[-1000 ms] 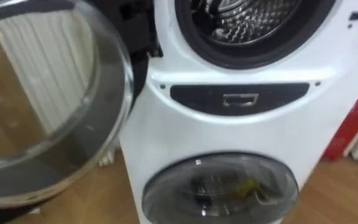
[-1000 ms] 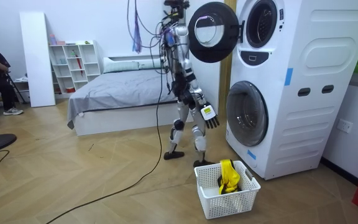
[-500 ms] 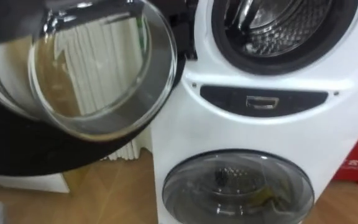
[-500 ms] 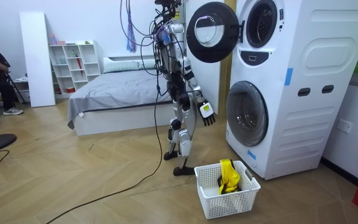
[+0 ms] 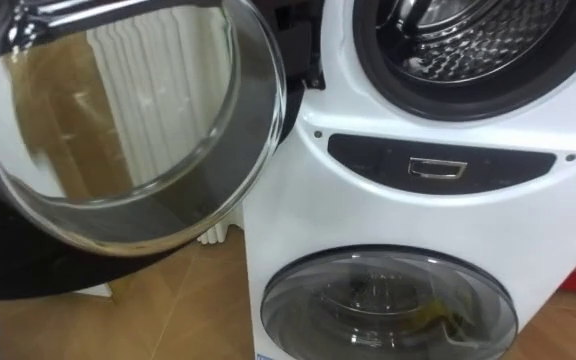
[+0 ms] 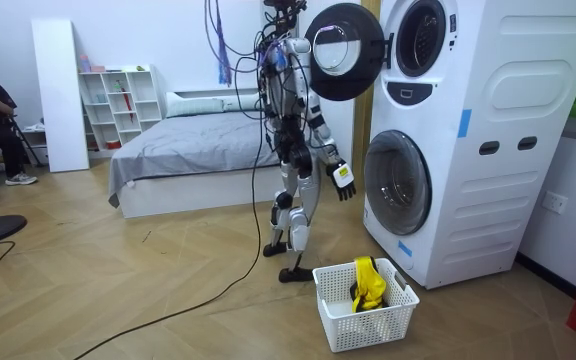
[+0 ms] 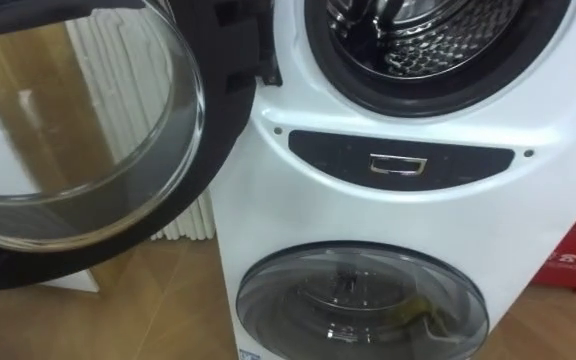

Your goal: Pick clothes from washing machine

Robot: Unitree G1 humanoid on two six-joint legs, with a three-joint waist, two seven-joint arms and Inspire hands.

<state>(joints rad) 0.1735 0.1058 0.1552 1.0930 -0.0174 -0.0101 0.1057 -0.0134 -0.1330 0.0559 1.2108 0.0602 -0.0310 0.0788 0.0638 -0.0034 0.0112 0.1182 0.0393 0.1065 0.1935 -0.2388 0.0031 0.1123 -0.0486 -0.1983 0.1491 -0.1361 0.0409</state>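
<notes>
Standing right up against the tall white stack of two front-loading washing machines [image 6: 448,130], with the upper one's round black-rimmed glass door [image 5: 128,120] swung wide open to my left and the ribbed steel drum [image 5: 463,40] straight ahead and a bit below my eye line. What I take to be my right hand [image 6: 342,180] (going by the room view, not 100% sure on the side) hangs low in front of my hip, fingers loose and empty, nowhere near the opening. As for the clothes: a yellow garment [image 6: 366,283] is draped in the white plastic lattice laundry basket [image 6: 360,326] on the wood floor, just beside the lower machine. The bit of drum I can see looks bare metal, but the bottom of it is hidden below the dark door seal, so there could be more in there. There's also a yellowish smudge [image 5: 438,318] behind the lower machine's closed round glass door [image 5: 388,305], honestly can't tell if that's fabric or just a reflection. So I'd say I'm between picks, lined up for another go at the top drum. Next move needs the arm lifted high, in past the open door without clipping it, then a reach down over the seal to feel along the drum floor.
</notes>
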